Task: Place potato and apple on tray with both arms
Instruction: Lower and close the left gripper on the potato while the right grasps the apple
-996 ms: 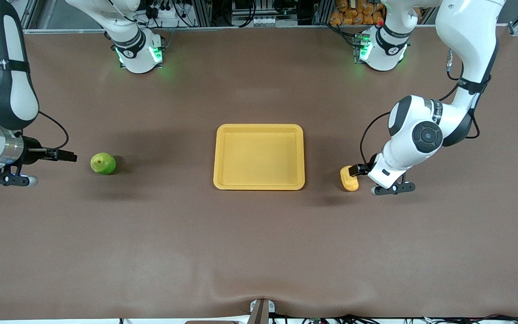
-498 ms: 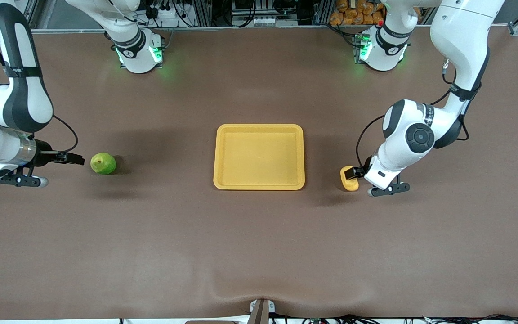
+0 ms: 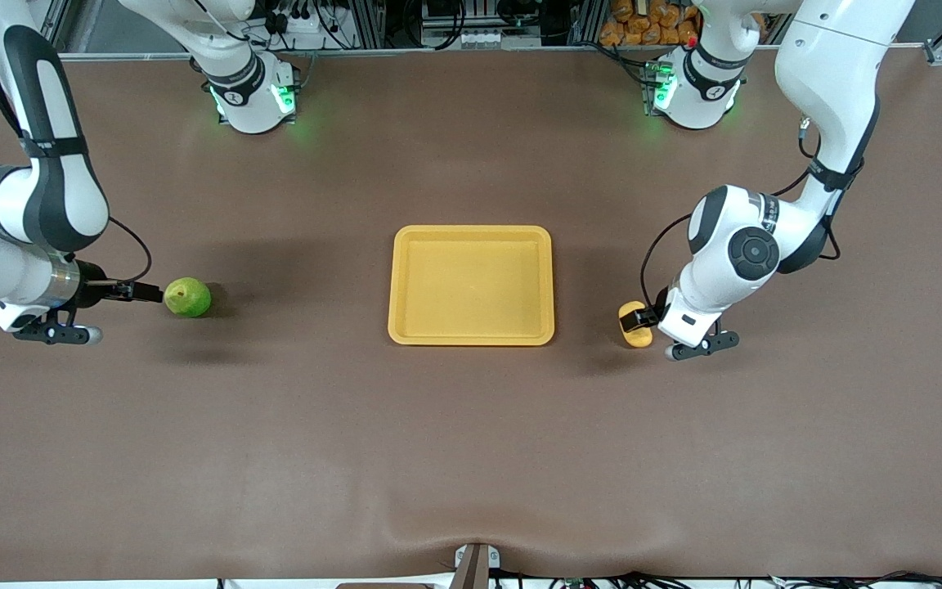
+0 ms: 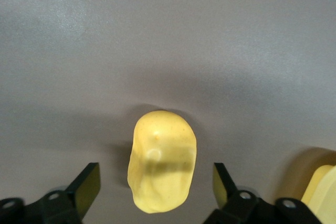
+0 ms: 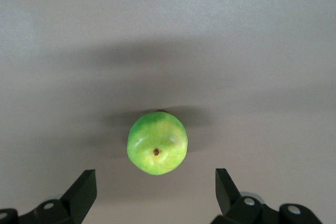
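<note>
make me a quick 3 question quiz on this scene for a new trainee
1. True or false: the tray already holds a fruit.
2. Which gripper has the potato between its fingers? A) left gripper B) right gripper
3. Fill in: the apple lies on the table toward the ____ arm's end.

Key: 1 false, the tray holds nothing. 2 A, open fingers either side of it, not yet closed on it. 3 right.
</note>
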Robot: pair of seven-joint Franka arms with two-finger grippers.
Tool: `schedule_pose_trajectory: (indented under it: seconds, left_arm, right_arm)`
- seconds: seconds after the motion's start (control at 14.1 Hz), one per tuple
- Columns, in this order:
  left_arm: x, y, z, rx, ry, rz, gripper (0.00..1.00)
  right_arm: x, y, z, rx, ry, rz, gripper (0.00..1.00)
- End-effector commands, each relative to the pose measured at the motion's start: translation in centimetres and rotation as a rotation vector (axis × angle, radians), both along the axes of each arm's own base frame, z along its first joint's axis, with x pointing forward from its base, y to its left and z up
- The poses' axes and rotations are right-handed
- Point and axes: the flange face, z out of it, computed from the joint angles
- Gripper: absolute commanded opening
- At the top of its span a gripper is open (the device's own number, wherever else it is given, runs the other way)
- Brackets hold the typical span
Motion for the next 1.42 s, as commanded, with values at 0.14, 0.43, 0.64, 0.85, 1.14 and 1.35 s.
schedule_pose_trajectory:
  seconds: [0.14,0.43,0.64,0.85,1.14,1.35]
  left_arm:
    - [-0.2,-1.1,-0.5,-0.017,-0.001,0.036,0.9]
    - [-0.4,-1.6,-1.2,-0.015,0.009,0.028,0.82]
    - [-0.4,-1.5,-1.7,-0.015,0.012,0.029,0.82]
    - [-0.4,-1.4,-1.9,-0.013,0.015,0.028,0.78]
    - [-0.3,-1.3,-2.0,-0.014,0.016,0.031,0.7]
    - [-0.3,-1.3,-2.0,-0.014,0.016,0.031,0.6]
  right_arm:
    - [-1.3,0.3,-2.8,0.001,-0.01,0.017,1.0]
    - [-1.4,0.3,-4.2,0.005,0.01,0.016,1.0]
    - [-1.4,0.3,-4.9,0.004,0.01,0.016,1.0]
    - [-1.2,0.3,-6.5,0.005,0.013,0.016,1.0]
    - [-1.4,0.3,-7.8,0.004,0.013,0.015,1.0]
    - [-2.2,0.6,-9.0,0.003,0.005,0.014,1.0]
